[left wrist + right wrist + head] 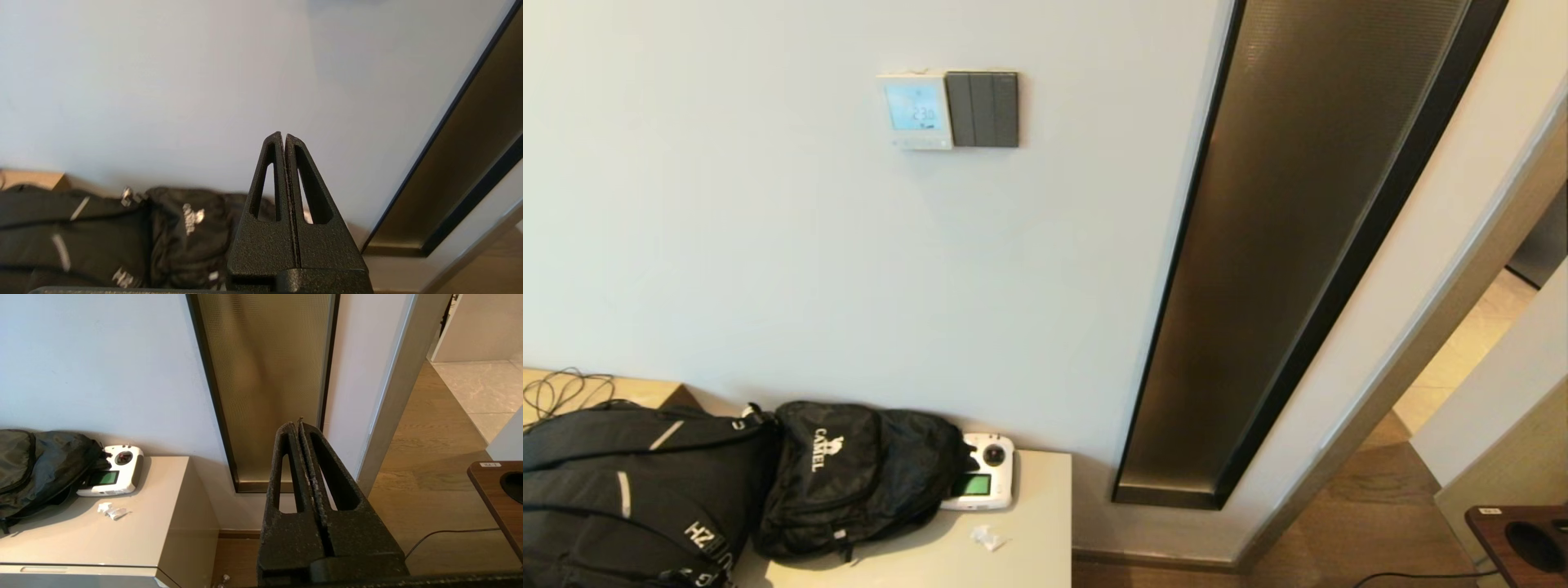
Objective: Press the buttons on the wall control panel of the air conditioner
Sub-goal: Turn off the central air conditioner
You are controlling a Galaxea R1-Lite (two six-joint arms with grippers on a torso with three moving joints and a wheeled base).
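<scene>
We see the left gripper [284, 136] w/ fingers pressed together, nothing between them, tips aimed at bare wall [171, 81]. Below and beyond its tips lie the black backpacks [102, 232]; off to its right runs the tall dark-framed glass strip [461, 175]. No control panel shows in this wrist view.

The right gripper [298, 424] is likewise pressed shut on nothing, pointing at the lower part of the ribbed glass strip [265, 375]. To its left sits a beige cabinet [155, 514] w/ a white remote [112, 471], green screen, touching the backpack [36, 465]; crumpled white scraps [111, 510] lie just in front of the remote. To its right: wood floor [429, 457], a brown tabletop corner [496, 494], a thin cable [445, 533].

Neither gripper shows in the head view. There the control panel [916, 110] hangs high on the wall, well above the cabinet, screen lit pale blue w/ digits approx. "23". Its buttons [920, 143] run along the bottom edge. The dark grey switch plate [983, 109] touches its right side.
</scene>
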